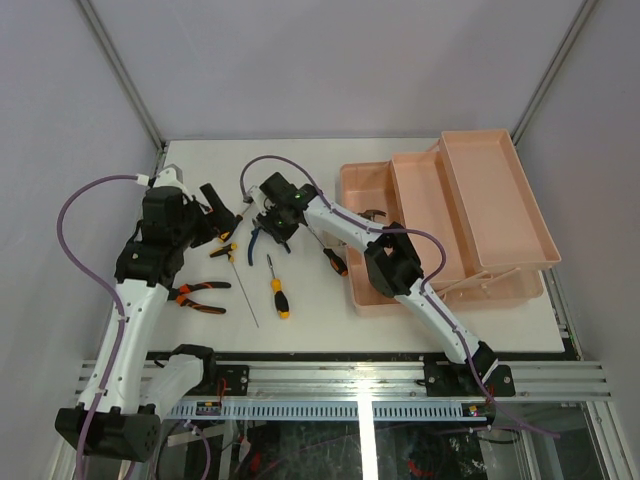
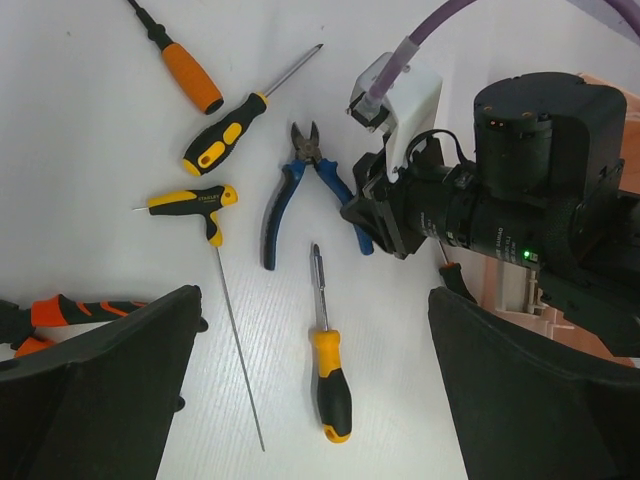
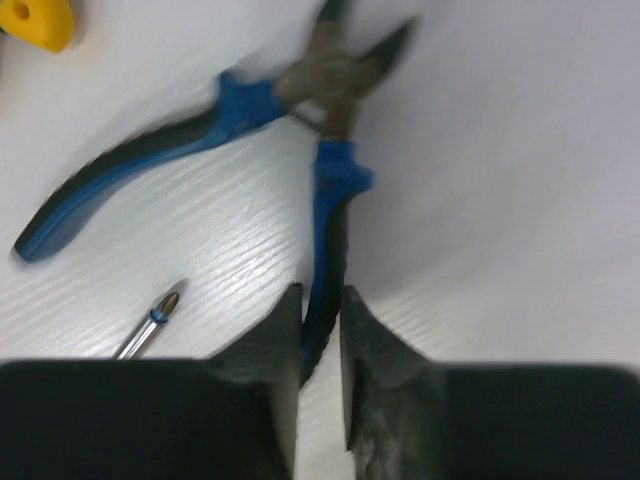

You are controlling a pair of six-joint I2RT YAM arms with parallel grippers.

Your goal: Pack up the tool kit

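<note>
While the left claw (image 1: 220, 212) hangs released above the worktop (image 1: 310, 335), fingers spread wide, orange-handled pliers (image 1: 197, 297) lie near its arm and 1 yellow-black screwdriver (image 1: 279, 295) lies further right. Beside it, the right claw (image 3: 320, 300) is clenched on 1 handle of the blue pliers (image 3: 150, 150), which seem to lie flat, though that view is blurred. Apart from both, at far right, the salmon-pink toolbox (image 1: 500, 200) stands with its lid open.

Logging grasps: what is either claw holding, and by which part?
Right claw pinches the blue-handled pliers by one handle; left claw is open, empty.
</note>
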